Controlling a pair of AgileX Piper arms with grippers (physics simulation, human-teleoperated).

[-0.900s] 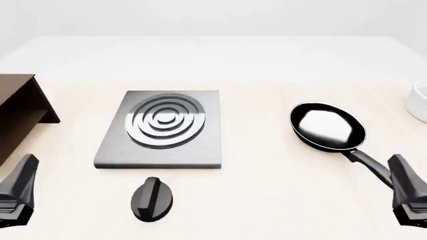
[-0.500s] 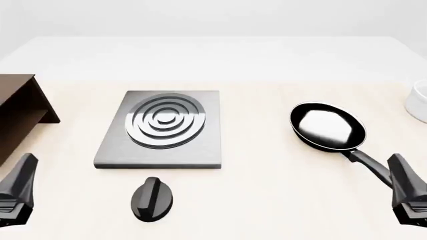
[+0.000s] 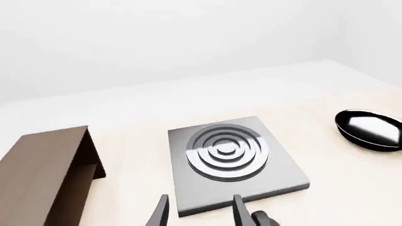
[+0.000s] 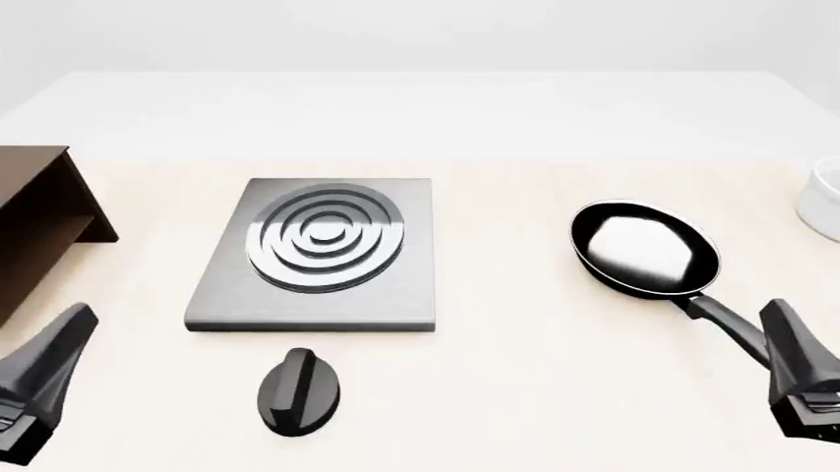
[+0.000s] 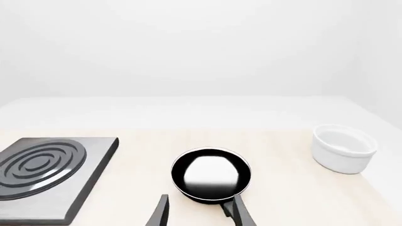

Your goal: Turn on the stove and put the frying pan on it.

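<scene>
The stove (image 4: 315, 254) is a grey slab with silver rings, left of centre. Its black knob (image 4: 299, 390) lies apart, just in front of it. The frying pan (image 4: 646, 248) sits on the table to the right, its handle (image 4: 715, 313) pointing toward my right gripper (image 4: 778, 323). That gripper is open and empty, close beside the handle end. In the right wrist view the pan (image 5: 211, 175) lies just ahead of the fingers (image 5: 242, 214). My left gripper (image 4: 74, 329) is open and empty, low at the left. In the left wrist view it points at the stove (image 3: 232, 160).
A brown wooden shelf (image 4: 33, 221) stands at the left edge, also seen in the left wrist view (image 3: 47, 176). A white bowl (image 4: 824, 202) sits at the far right edge, also seen in the right wrist view (image 5: 343, 147).
</scene>
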